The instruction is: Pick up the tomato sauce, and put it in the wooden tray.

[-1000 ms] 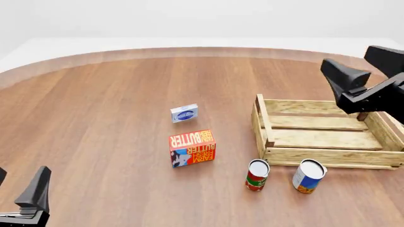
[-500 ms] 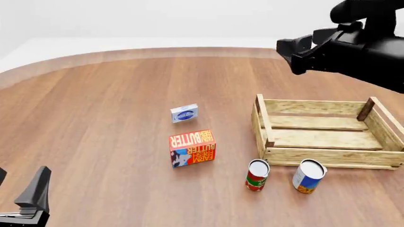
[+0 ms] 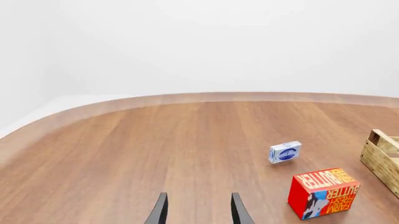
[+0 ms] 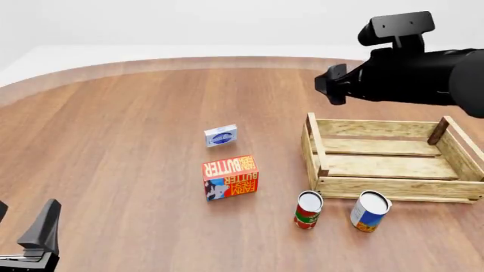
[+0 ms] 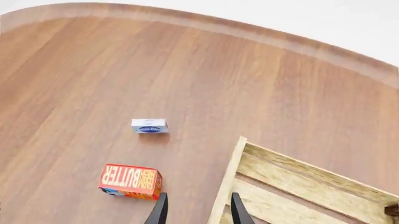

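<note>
Standing as the largest item, the wooden tray, a pale slatted crate with corner posts, one dark brown, sits on the brown wood-grain table to the right of centre, open side up and holding nothing. That leaves its whole floor free as the drop zone.

Right arm: black, held high above the tray's far-left corner, not near any object. Judged an approach or transit pose; no grasp begun. Its gripper shows two dark fingertips parted by a narrow gap with nothing between them.

Left gripper: parked low near the table's near-left edge, well apart from everything, fingertips likewise a little apart and empty. Judged idle.

Red and orange butter box: near table centre, left of the tray.

Blue-white-orange can: upright, just in front of the tray's near wall.

Tomato sauce, the small can with red and green label and silvery top: upright just beside that can, near the tray's near-left corner. Short carry, by my estimate.

Small blue-and-white box: behind the butter box.

View differences: only the front view shows both cans. The wrist views show finger spacing, which the front view does not resolve.
</note>
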Controlling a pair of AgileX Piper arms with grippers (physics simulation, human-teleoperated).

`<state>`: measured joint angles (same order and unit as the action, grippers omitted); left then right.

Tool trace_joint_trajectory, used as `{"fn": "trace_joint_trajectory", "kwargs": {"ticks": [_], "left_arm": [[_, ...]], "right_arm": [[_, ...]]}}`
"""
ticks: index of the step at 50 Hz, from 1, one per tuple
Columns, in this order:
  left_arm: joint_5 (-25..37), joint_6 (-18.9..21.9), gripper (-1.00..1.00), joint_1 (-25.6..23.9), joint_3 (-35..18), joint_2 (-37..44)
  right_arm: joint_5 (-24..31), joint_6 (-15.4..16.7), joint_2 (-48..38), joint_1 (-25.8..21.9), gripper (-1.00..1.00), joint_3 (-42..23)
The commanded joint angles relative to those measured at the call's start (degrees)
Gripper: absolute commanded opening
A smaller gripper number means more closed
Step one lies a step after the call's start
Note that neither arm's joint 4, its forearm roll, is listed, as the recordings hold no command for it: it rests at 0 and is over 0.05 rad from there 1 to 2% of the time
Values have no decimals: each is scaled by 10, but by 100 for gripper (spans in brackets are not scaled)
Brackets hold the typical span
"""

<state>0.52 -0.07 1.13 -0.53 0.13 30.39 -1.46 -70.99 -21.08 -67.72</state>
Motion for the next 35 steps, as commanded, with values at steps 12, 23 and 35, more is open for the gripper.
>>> {"fn": "trace_joint_trajectory", "kwargs": {"ticks": [12,23,35], "left_arm": [[0,0,100,-11,0,0],[0,0,100,-11,0,0],[0,0,100,-11,0,0]], "right_arm": [[7,-48,-49,-19,100,90],[-16,-74,-68,-41,100,113],[-57,-112,-89,-44,100,143]]}}
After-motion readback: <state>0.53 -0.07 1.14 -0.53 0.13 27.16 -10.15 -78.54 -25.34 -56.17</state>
